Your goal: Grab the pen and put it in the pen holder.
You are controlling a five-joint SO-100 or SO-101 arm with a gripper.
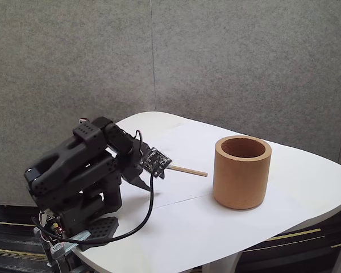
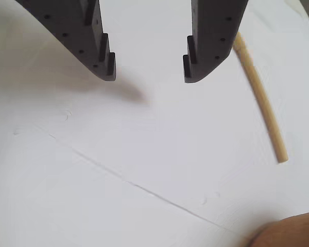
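Note:
The pen [image 1: 188, 170] [image 2: 261, 99] is a thin light-brown stick lying flat on the white table [image 1: 176, 227]. In the wrist view it runs down the right side, just outside the right finger. My black gripper [image 2: 149, 74] [image 1: 141, 177] is open, its fingers hovering close above the bare table with nothing between them. The pen holder [image 1: 241, 172], a thick-walled tan cylinder, stands upright to the right of the pen in the fixed view. Its rim [image 2: 293, 232] shows at the bottom right corner of the wrist view.
The arm's base [image 1: 79, 216] sits at the table's front left corner, with a black cable [image 1: 142, 219] looping over the tabletop. A grey partition wall [image 1: 216, 62] stands behind the rounded table. A faint crease [image 2: 139, 186] crosses the table surface.

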